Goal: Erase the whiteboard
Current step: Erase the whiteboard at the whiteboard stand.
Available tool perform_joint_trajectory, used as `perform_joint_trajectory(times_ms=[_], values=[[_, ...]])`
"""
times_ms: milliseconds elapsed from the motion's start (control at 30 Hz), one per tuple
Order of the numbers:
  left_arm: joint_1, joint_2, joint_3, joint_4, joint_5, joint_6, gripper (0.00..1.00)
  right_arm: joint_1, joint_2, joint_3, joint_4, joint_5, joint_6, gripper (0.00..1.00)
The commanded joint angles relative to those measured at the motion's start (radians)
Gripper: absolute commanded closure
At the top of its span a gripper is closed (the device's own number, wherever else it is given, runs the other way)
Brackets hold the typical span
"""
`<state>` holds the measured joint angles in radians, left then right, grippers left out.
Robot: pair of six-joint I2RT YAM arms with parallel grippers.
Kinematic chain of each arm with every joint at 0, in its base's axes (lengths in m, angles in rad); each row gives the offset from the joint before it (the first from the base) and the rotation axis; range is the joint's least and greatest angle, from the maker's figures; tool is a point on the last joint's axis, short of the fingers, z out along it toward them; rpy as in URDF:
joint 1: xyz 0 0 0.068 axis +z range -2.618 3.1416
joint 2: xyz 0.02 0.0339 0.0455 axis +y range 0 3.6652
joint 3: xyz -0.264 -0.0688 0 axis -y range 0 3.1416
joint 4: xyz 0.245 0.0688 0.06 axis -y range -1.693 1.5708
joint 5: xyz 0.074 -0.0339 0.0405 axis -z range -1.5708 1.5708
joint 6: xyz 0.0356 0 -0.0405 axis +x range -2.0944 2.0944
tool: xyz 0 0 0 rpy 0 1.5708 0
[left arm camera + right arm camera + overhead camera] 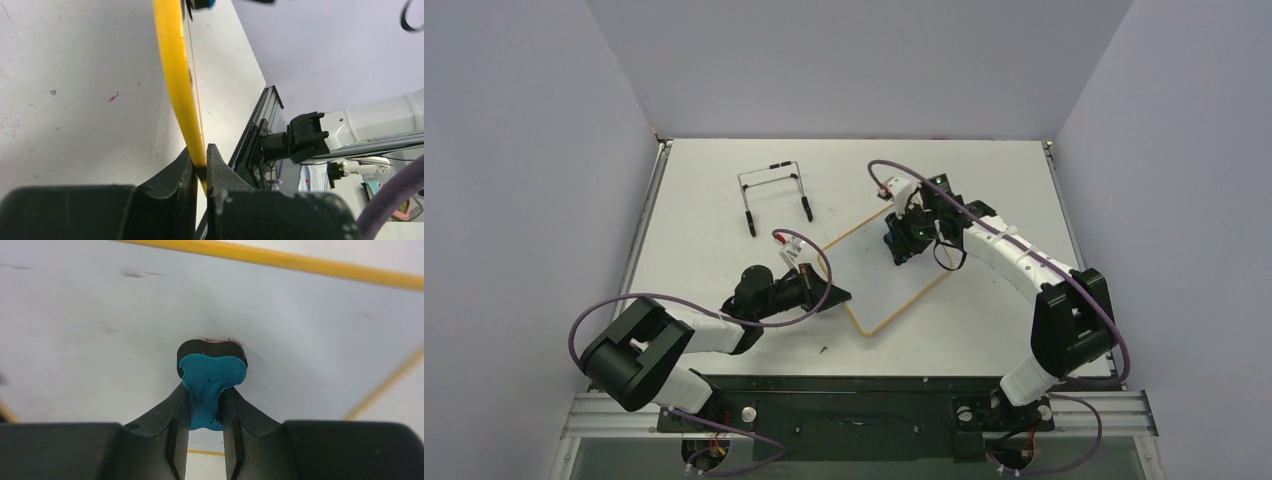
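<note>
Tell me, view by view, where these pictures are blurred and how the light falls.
Top external: even, soft light, everything sharp, only faint shadows beside the arms on the table. Left wrist: the whiteboard frame runs close to the lens and smears yellow; the left pincer is dark and soft. Right wrist: the blue eraser is fairly crisp, the board's frame blurred, no glare.

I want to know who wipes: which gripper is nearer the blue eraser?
Right. The right gripper is shut on the blue eraser, held against the whiteboard face. The left gripper is apart from it, clamped on the whiteboard's frame at its left side.
</note>
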<state>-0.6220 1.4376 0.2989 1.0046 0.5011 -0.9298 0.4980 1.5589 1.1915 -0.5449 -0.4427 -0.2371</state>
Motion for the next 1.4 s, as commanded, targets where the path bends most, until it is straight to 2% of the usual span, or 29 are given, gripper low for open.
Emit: perform_joint_trajectory(times_ms=[0, 133, 233, 367, 467, 567, 733, 900, 1067, 1233, 1367], values=[[-0.007, -0.079, 0.016, 0.092, 0.009, 0.053, 1.0, -0.183, 0.055, 0.014, 0.047, 0.064, 0.024, 1.0], [-0.007, -0.089, 0.019, 0.085, 0.009, 0.065, 1.0, -0.233, 0.034, -0.043, 0.03, 0.063, -0.034, 1.0], [-0.007, -0.074, 0.023, 0.097, 0.011, 0.063, 1.0, -0.212, -0.009, -0.101, 0.004, -0.005, -0.089, 1.0], [-0.006, -0.058, 0.029, 0.107, 0.012, 0.056, 1.0, -0.084, -0.09, -0.147, -0.036, -0.058, -0.144, 1.0], [-0.007, -0.062, 0.029, 0.108, 0.008, 0.054, 1.0, 0.056, -0.122, -0.121, -0.044, -0.085, -0.131, 1.0], [-0.007, -0.073, 0.028, 0.099, -0.001, 0.055, 1.0, 0.1, -0.106, -0.065, -0.024, -0.077, -0.084, 1.0], [-0.008, -0.105, 0.022, 0.08, -0.005, 0.062, 1.0, 0.066, -0.035, 0.005, 0.045, 0.034, -0.014, 1.0], [-0.007, -0.129, 0.014, 0.064, -0.001, 0.076, 1.0, -0.094, 0.023, 0.022, 0.056, 0.091, 0.049, 1.0], [-0.008, -0.135, 0.013, 0.062, 0.005, 0.082, 1.0, -0.211, 0.01, -0.034, 0.036, 0.109, -0.006, 1.0], [-0.008, -0.14, 0.014, 0.061, 0.005, 0.09, 1.0, -0.203, -0.069, -0.128, 0.002, -0.009, -0.073, 1.0], [-0.008, -0.139, 0.015, 0.064, 0.007, 0.091, 1.0, -0.116, -0.14, -0.149, -0.038, -0.12, -0.111, 1.0]])
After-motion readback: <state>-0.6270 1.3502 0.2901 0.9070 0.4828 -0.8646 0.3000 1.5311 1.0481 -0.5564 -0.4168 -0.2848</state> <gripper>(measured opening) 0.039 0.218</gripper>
